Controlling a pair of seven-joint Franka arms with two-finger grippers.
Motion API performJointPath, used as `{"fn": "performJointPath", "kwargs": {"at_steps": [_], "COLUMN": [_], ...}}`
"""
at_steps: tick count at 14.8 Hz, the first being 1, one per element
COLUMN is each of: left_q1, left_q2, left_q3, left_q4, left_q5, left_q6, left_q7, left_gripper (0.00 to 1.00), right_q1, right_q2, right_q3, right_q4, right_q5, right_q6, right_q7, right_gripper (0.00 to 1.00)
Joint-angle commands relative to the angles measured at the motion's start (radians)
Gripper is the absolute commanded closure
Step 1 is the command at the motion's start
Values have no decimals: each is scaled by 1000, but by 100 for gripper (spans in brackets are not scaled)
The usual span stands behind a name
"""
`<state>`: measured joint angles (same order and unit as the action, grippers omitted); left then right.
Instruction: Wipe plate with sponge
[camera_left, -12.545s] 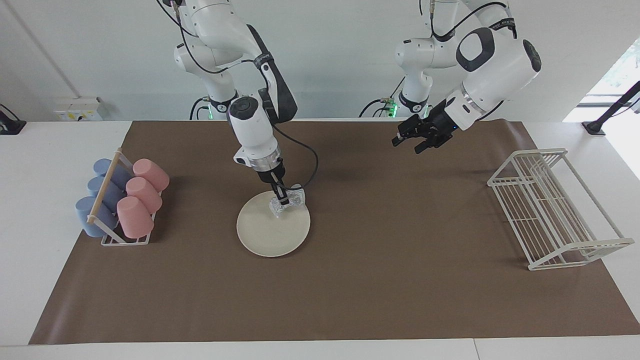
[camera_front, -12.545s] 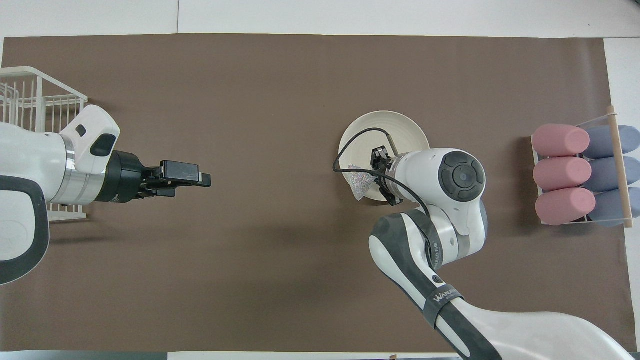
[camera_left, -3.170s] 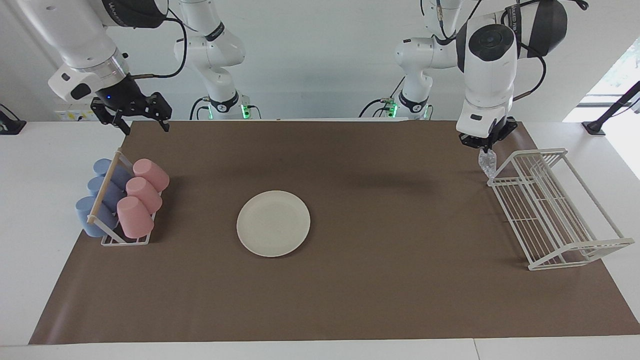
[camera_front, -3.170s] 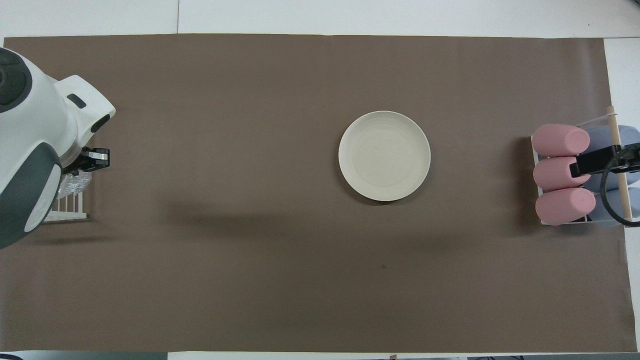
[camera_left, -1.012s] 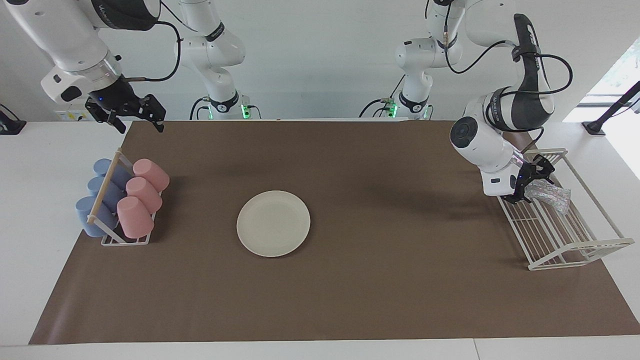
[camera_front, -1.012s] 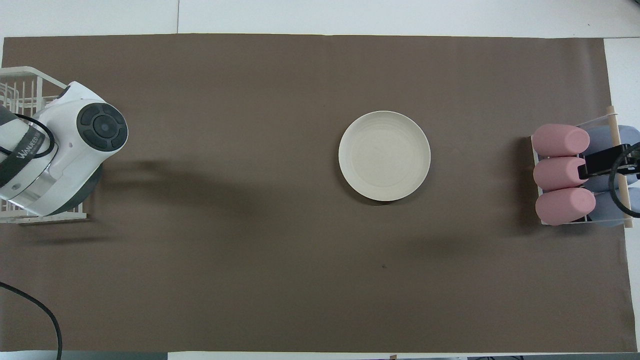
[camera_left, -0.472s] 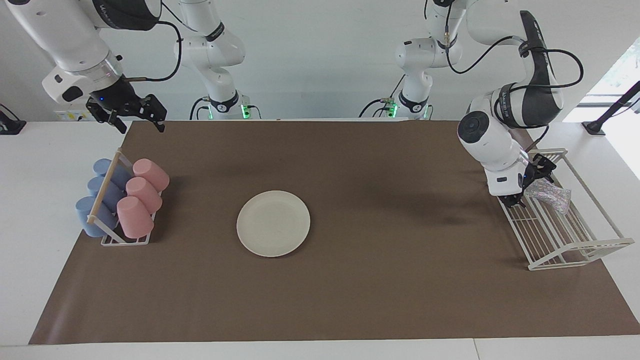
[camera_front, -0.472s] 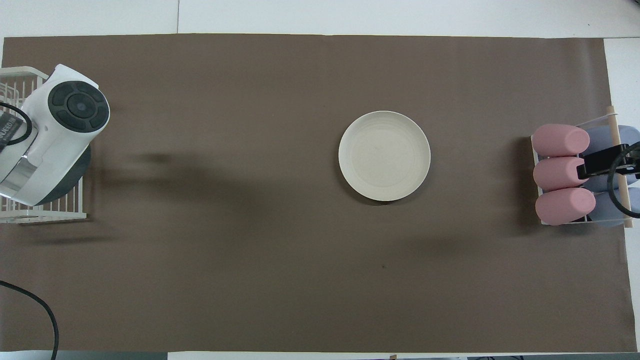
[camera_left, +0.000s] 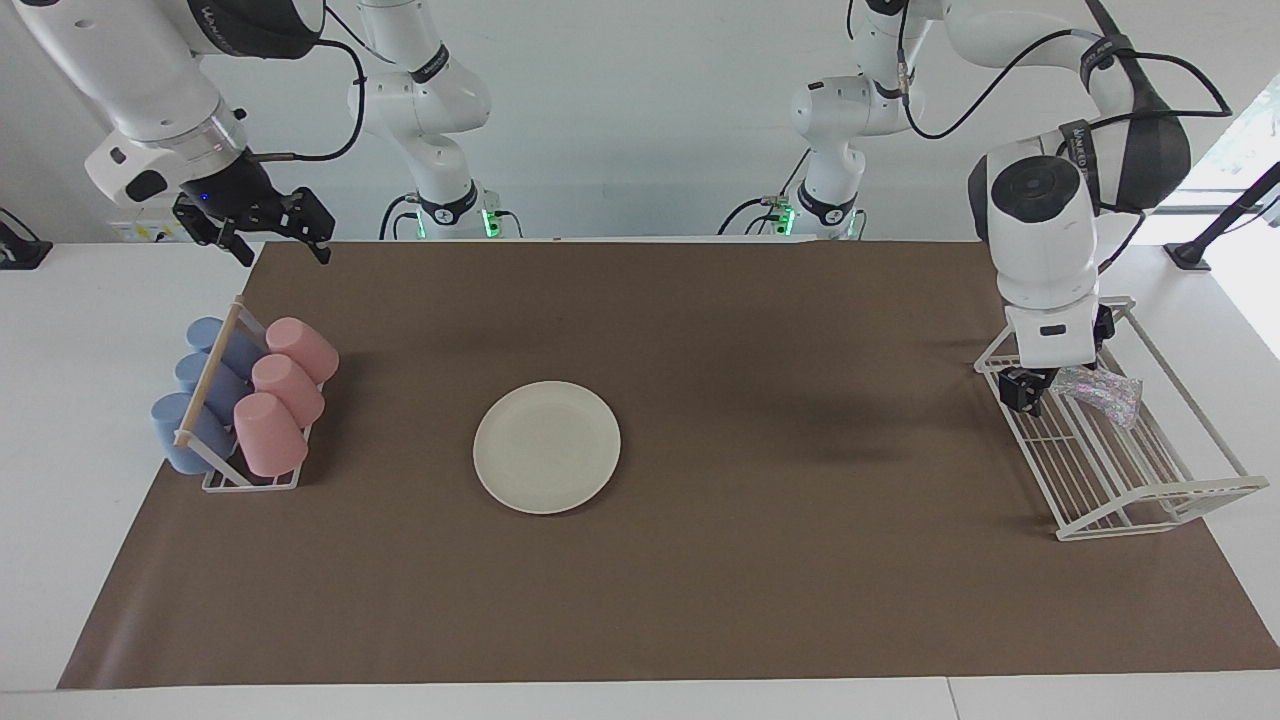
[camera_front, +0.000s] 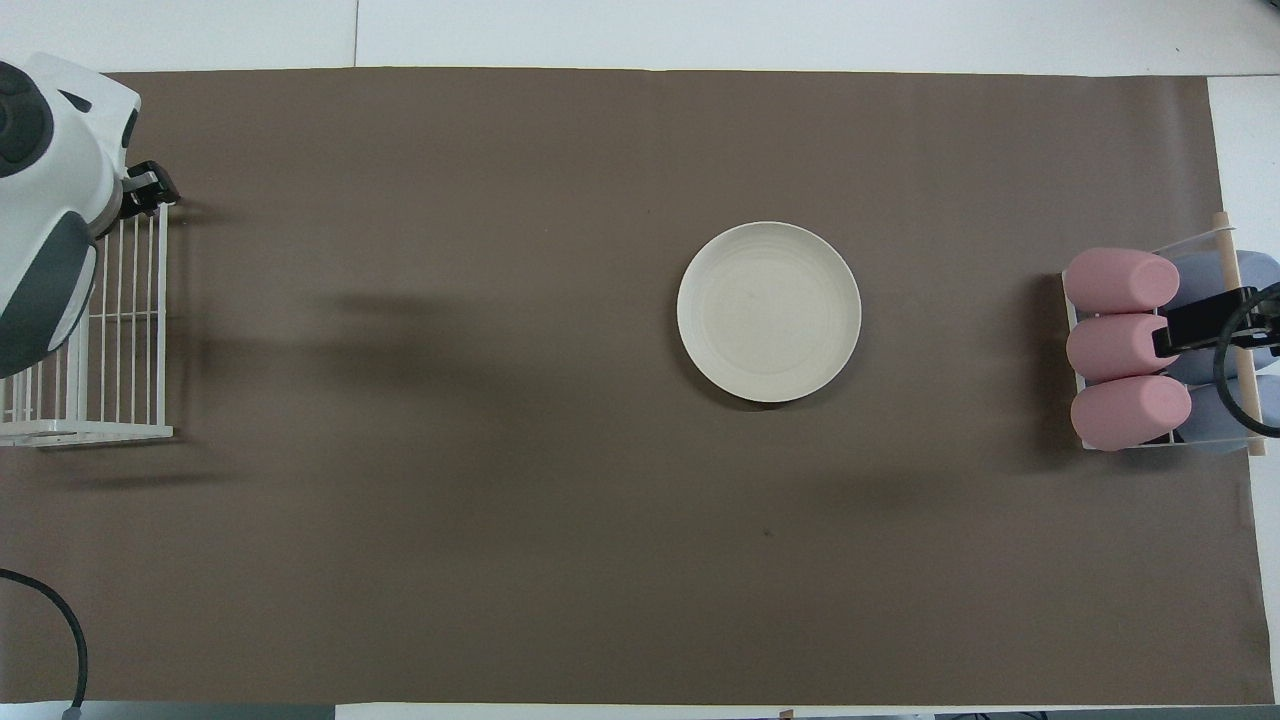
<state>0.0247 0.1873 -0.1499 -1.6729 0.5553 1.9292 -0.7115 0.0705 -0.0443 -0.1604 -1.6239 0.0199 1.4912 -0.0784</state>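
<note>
The cream-white plate (camera_left: 547, 447) lies bare on the brown mat, also in the overhead view (camera_front: 769, 311). The silvery sponge (camera_left: 1101, 389) lies in the white wire rack (camera_left: 1120, 470) at the left arm's end of the table, free of any gripper. My left gripper (camera_left: 1030, 392) is open and empty, pointing down over the rack's edge beside the sponge. In the overhead view the left gripper (camera_front: 150, 190) shows and the arm hides the sponge. My right gripper (camera_left: 285, 250) is open and empty, waiting in the air over the cup rack's end of the table.
A rack of pink and blue cups (camera_left: 240, 400) stands at the right arm's end of the table, also in the overhead view (camera_front: 1130, 345). The wire rack (camera_front: 120, 320) stands at the mat's edge. The brown mat (camera_left: 760, 560) covers the table's middle.
The left arm has swung sideways to the wire rack, where the sponge now lies. The left gripper now points down over the rack's edge. The right arm has moved up and aside and opened its gripper.
</note>
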Motion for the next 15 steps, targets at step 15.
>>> {"fn": "performJointPath", "kwargs": {"at_steps": [15], "left_q1": [-189], "left_q2": [-284], "left_q3": [189], "left_q4": [16], "left_q5": [-583], "left_q6": [-501], "left_q7": [607], "left_gripper": [0], "right_q1": [2], "right_q2": [11], "right_q3": [1], "right_q4": [21], "right_q5": [3], "right_q6": [-14], "right_q7": [22], "right_gripper": [0]}}
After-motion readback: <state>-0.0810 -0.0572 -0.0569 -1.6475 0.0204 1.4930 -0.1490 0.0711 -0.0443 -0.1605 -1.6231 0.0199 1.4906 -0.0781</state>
